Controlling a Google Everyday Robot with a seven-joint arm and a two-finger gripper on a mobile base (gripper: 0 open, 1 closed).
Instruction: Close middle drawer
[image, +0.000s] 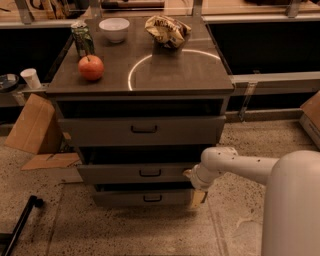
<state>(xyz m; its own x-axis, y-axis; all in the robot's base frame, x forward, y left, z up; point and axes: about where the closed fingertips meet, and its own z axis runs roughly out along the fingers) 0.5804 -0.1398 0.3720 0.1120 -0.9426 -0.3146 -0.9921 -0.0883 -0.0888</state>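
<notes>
The middle drawer (137, 173) is the second of three grey drawers in the cabinet. It has a low wide front with a small dark handle (150, 173). It stands partly pulled out, with a dark gap above its front. My gripper (194, 186) is on the end of a white arm that reaches in from the right. It is at the right end of the middle drawer's front and seems to touch it.
The top drawer (142, 130) and the bottom drawer (145, 198) also stand slightly out. On the cabinet top (165, 70) are an apple (91, 67), a can (82, 38), a white bowl (114, 29) and a chip bag (167, 30). Cardboard (34, 126) leans at the left. A black bar (20, 225) lies on the floor.
</notes>
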